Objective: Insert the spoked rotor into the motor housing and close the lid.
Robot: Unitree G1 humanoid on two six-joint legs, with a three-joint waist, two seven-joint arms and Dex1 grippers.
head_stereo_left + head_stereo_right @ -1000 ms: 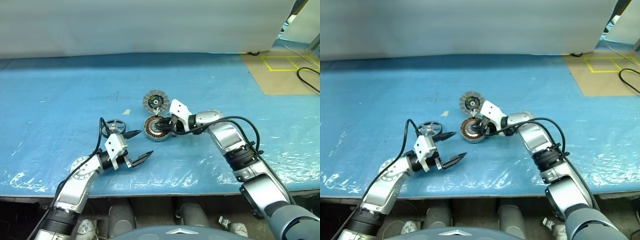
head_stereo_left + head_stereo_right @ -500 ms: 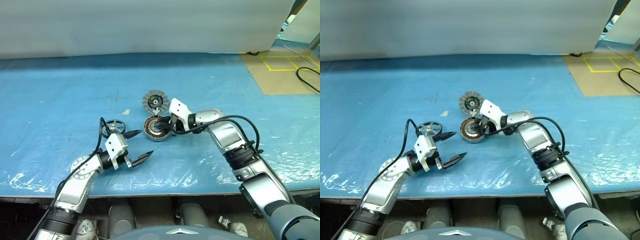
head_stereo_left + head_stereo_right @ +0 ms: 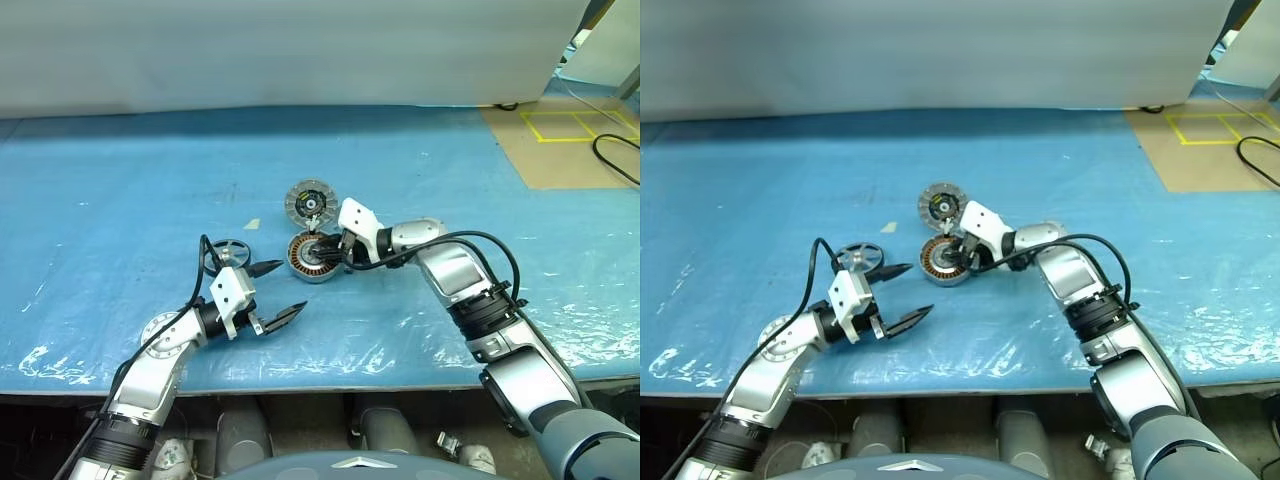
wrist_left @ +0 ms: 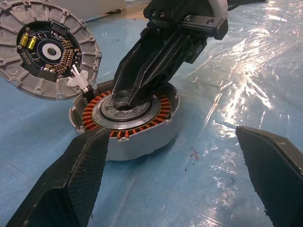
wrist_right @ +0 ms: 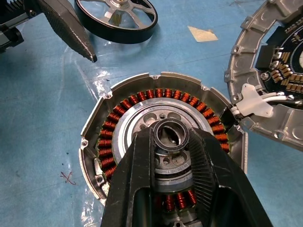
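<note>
- While the spoked rotor [image 3: 228, 252] lies flat on the blue worktop [image 3: 120, 200], it sits apart to the left of the motor housing [image 3: 312, 258], untouched.
- Inside the housing, copper windings [image 5: 142, 97] ring a raised metal hub [image 5: 169, 134].
- Joined to the housing's far rim, the lid [image 3: 309, 202] lies open, showing its inner face.
- Reaching in from the right, the right gripper [image 5: 170, 142] has its fingers [image 5: 210, 165] clenched on the hub.
- Near the front edge, the left gripper [image 3: 277, 292] hovers with fingers [image 4: 75, 175] released wide, one tip just beside the rotor.
- A small pale scrap [image 3: 253, 224] lies left of the lid.
</note>
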